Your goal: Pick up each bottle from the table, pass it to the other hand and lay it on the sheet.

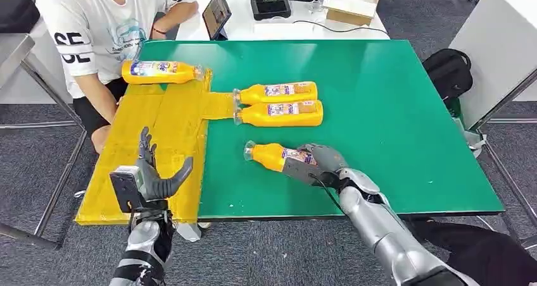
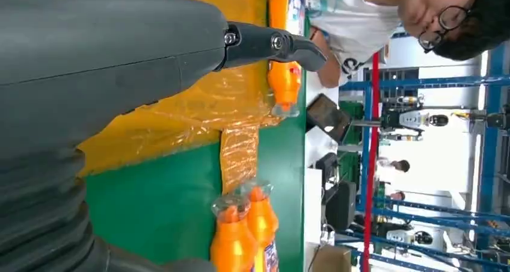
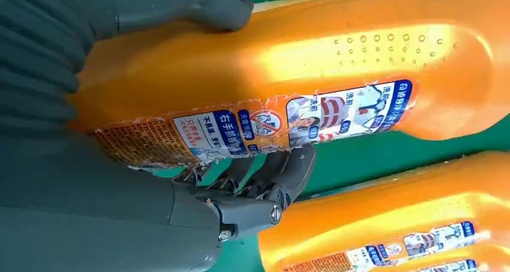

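Orange bottle (image 1: 278, 157) sits gripped in the right hand (image 1: 320, 164), seemingly not yet lifted off the table (image 1: 392, 121). Left hand (image 1: 155, 175) waits open over the sheet (image 1: 171, 118), where one bottle (image 1: 158, 72) already lies; two more (image 1: 278, 104) remain beside the sheet.

High downward head view; close wrist views sharing the table (image 1: 392, 121).

— What's on my right wrist cam?
— Right hand (image 3: 120, 182) wrapped round an orange bottle (image 3: 337, 61), thumb over it, dark fingers (image 3: 270, 176) under the label.
— Anything else?
— Second orange bottle (image 3: 385, 224) just beside it, green table (image 3: 385, 154) between them.
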Controlling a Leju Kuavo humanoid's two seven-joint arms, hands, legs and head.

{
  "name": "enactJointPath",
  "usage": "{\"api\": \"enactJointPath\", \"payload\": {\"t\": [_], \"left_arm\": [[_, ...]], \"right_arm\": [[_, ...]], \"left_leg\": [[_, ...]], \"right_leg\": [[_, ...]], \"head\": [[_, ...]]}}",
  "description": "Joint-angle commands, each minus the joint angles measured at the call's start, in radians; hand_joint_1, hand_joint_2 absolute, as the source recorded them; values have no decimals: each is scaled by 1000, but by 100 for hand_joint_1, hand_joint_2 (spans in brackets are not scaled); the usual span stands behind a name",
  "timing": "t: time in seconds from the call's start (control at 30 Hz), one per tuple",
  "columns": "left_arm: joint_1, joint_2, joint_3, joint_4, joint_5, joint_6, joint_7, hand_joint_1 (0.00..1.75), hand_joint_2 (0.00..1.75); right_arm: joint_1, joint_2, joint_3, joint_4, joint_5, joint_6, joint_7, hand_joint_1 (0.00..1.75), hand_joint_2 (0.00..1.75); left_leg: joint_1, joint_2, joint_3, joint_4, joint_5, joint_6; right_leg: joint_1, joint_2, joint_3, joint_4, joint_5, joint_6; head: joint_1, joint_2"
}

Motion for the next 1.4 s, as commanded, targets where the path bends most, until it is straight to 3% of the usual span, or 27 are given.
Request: {"api": "enactJointPath", "payload": {"t": [0.03,0.33,0.43,0.47,0.53,0.67,0.93,1.03,1.23,1.37,1.4], "left_arm": [[-65,10,-26,119,15,-6,3,0,175],[-51,13,-30,100,28,-4,-4,0,175],[-17,9,-26,41,31,-8,-10,0,175],[-7,6,-25,21,29,-7,-11,0,175],[-4,1,-28,8,29,-8,-8,0,175],[-5,2,-30,8,28,-8,-6,0,175],[-7,3,-30,13,28,-8,-6,0,175],[-6,-3,-37,5,33,-10,-12,0,175],[10,-9,-86,-53,69,-21,-4,0,175],[29,-4,-151,-117,138,-103,55,0,175],[33,8,-187,-140,212,-217,103,0,175]], "right_arm": [[-15,-37,116,181,-33,85,-19,175,175],[55,-18,47,59,-174,19,-107,175,175],[183,41,-83,-210,-248,-138,-236,175,175],[233,69,-123,-337,-243,-212,-259,175,175],[261,85,-133,-444,-230,-239,-253,175,175],[273,73,-136,-470,-228,-234,-238,175,175],[265,77,-140,-445,-228,-232,-244,175,175],[301,137,-219,-533,-276,-347,-370,175,175],[355,192,-281,-703,-320,-551,-474,175,175],[369,188,-281,-723,-319,-601,-534,175,175],[375,177,-270,-713,-294,-596,-547,175,175]], "left_leg": [[1,-4,4,-3,1,2],[1,-2,7,-2,0,1],[1,-2,8,-3,0,1],[2,-2,8,-3,-1,1],[2,0,6,-2,-1,1],[0,-1,-3,0,-1,1],[-1,-1,-7,-1,-1,1],[-1,-3,-8,0,-1,1],[0,-2,-7,1,-3,1],[0,-2,-9,1,-2,2],[0,-3,-7,1,-3,2]], "right_leg": [[2,-6,6,-4,0,-4],[2,-2,9,-3,0,-2],[2,-3,9,-4,0,-3],[2,-2,9,-4,-1,-4],[2,-1,7,-2,-1,-4],[1,-1,-2,2,-1,-3],[0,-1,-4,0,-2,-2],[0,-2,-5,0,-2,-2],[0,-2,-5,1,-3,-3],[0,-2,-6,0,-2,-2],[1,-3,-4,0,-3,-3]], "head": [[0,0],[0,0],[0,0],[0,0],[0,0],[-1,0],[0,0],[0,0],[0,0],[0,0],[0,0]]}}
